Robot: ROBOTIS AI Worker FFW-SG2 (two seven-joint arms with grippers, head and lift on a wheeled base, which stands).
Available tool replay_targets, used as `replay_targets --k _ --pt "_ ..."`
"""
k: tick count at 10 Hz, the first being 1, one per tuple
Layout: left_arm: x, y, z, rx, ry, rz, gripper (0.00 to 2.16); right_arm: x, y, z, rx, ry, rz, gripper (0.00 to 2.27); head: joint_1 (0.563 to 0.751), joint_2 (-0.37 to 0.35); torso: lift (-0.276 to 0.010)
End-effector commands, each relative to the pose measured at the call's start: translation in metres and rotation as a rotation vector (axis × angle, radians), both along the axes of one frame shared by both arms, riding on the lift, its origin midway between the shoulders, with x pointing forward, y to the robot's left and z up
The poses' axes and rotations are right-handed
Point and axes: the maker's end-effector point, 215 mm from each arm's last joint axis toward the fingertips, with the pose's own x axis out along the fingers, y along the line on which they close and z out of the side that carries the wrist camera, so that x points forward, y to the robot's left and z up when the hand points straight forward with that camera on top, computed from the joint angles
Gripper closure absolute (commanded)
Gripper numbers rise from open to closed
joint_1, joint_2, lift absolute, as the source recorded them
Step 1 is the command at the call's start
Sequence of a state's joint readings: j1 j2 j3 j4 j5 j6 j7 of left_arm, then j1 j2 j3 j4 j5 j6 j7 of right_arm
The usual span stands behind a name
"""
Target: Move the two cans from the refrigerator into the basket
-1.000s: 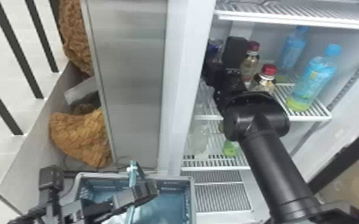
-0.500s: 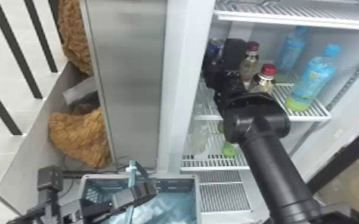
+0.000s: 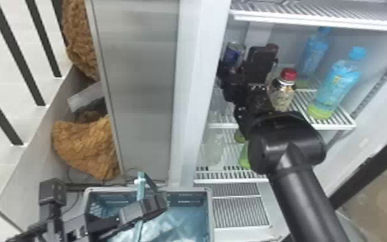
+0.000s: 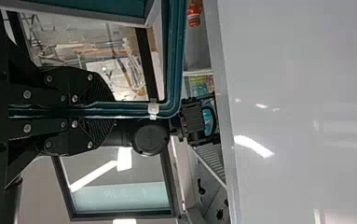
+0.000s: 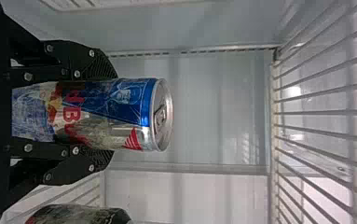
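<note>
Blue-silver can (image 5: 125,105), red-capped bottle (image 3: 283,93), white striped shelf (image 3: 337,125), seemingly grey-blue basket (image 3: 209,212)

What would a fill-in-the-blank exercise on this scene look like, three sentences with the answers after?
A blue and silver metal can is between the fingers of the ____ gripper.
The left gripper is closed on the teal ____ of the grey-rimmed plastic basket.
The nearer tall, blue-labelled plastic bottle has a ____ cap.
Missing words: right; handle; blue.

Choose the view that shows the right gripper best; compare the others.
Right wrist view: the right gripper shows up close, its fingers gripping a can. The head view shows it from behind, the left wrist view small and farther off.
</note>
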State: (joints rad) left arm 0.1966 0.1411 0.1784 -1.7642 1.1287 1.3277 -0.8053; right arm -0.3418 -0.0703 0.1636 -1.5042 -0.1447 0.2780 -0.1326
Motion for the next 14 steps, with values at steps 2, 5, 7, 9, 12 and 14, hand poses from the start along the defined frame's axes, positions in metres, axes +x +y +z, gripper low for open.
replay_targets --k 2,5,7,9,12,14 --pt "-0.001 0.0 0.0 -0.002 0.002 0.001 1.19 -0.028 0.009 0.009 0.006 -0.015 0.028 1.2 0.695 -0.136 -0.031" --pt "-0.001 0.0 -0.001 -0.003 0.005 0.001 1.19 -0.059 0.015 0.006 0.024 0.003 0.046 1.2 0.695 -0.131 -0.031" --pt "-0.001 0.0 -0.001 -0.003 0.005 0.001 1.19 -0.082 0.02 0.004 0.044 0.011 0.064 1.2 0.695 -0.131 -0.031" --pt "-0.001 0.0 -0.001 -0.003 0.005 0.001 1.19 -0.108 0.024 0.01 0.065 0.011 0.079 1.2 0.695 -0.129 -0.031" --pt "-0.002 -0.001 -0.001 -0.004 0.005 -0.002 1.19 -0.149 0.022 0.014 0.09 0.036 0.084 1.2 0.695 -0.129 -0.031" --pt "-0.003 -0.003 -0.001 -0.004 0.006 -0.007 1.19 -0.18 0.023 0.015 0.099 0.07 0.098 1.2 0.695 -0.139 -0.031"
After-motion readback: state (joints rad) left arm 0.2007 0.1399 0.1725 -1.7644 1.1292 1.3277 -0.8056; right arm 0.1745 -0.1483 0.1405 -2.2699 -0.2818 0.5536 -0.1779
